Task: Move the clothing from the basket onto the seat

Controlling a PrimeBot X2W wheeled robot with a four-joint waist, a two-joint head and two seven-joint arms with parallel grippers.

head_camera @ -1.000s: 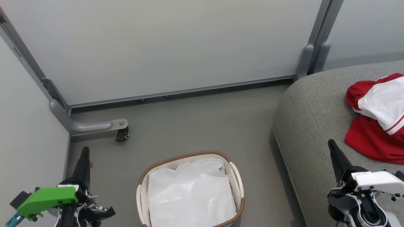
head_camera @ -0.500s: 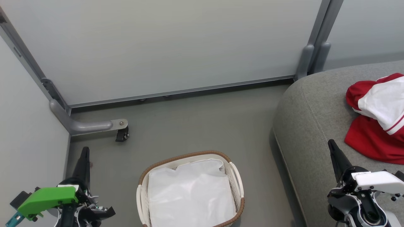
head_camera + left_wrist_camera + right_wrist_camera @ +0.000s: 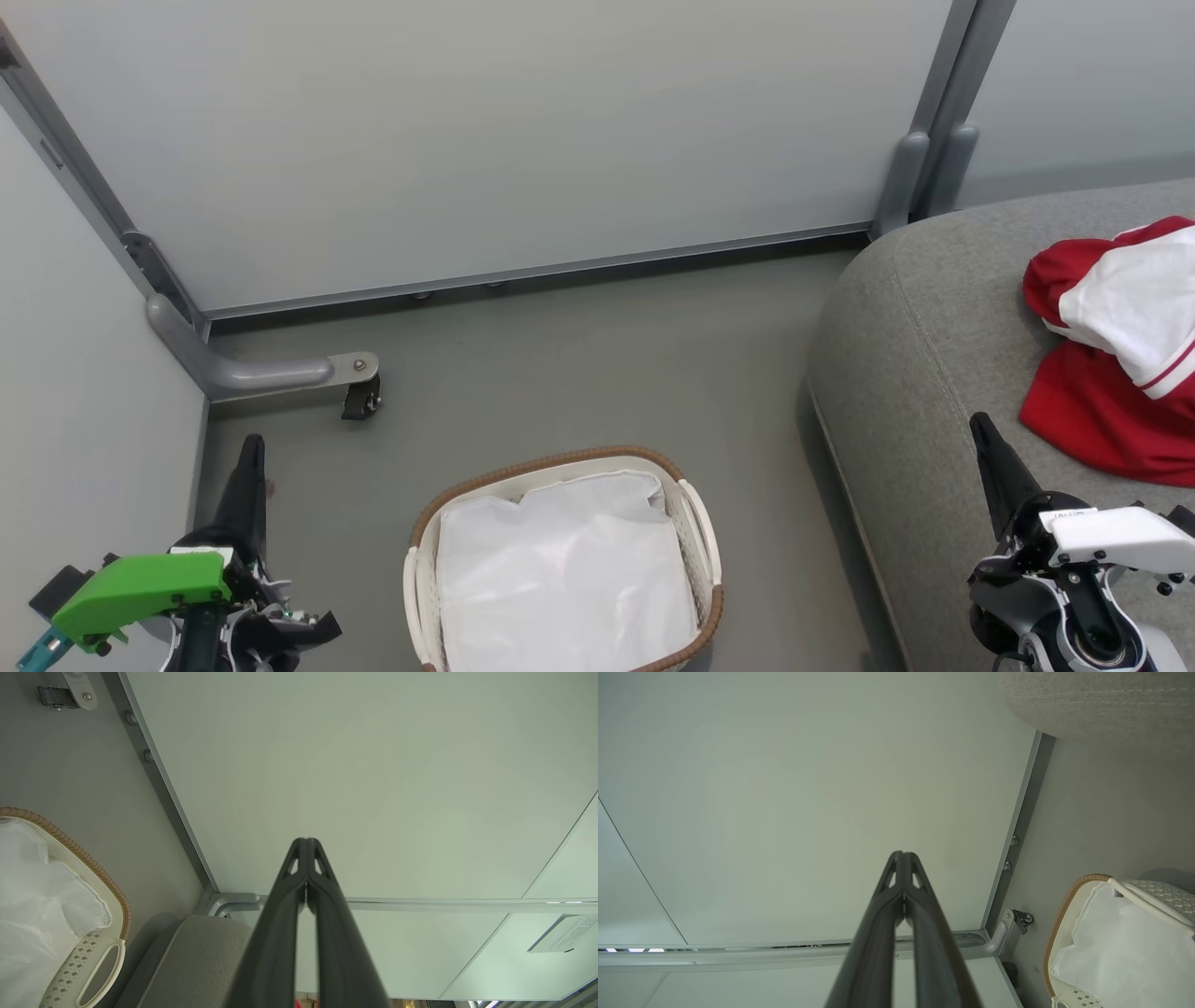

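Note:
The red and white clothing (image 3: 1116, 350) lies crumpled on the grey seat (image 3: 920, 345) at the right edge of the head view. The white basket (image 3: 695, 523) with a brown woven rim stands on the floor in the lower middle, holding just its white liner (image 3: 560, 569). My left gripper (image 3: 250, 448) is shut at the lower left, well left of the basket. My right gripper (image 3: 980, 427) is shut at the lower right, over the seat's front part and apart from the clothing. The wrist views show each gripper (image 3: 306, 841) (image 3: 903, 854) with fingertips pressed together, nothing between them.
Pale partition panels (image 3: 485, 131) close off the back and left. A grey bracket foot with a black caster (image 3: 359, 397) sticks out onto the floor at the left. Bare grey floor (image 3: 579, 364) lies between basket, panels and seat.

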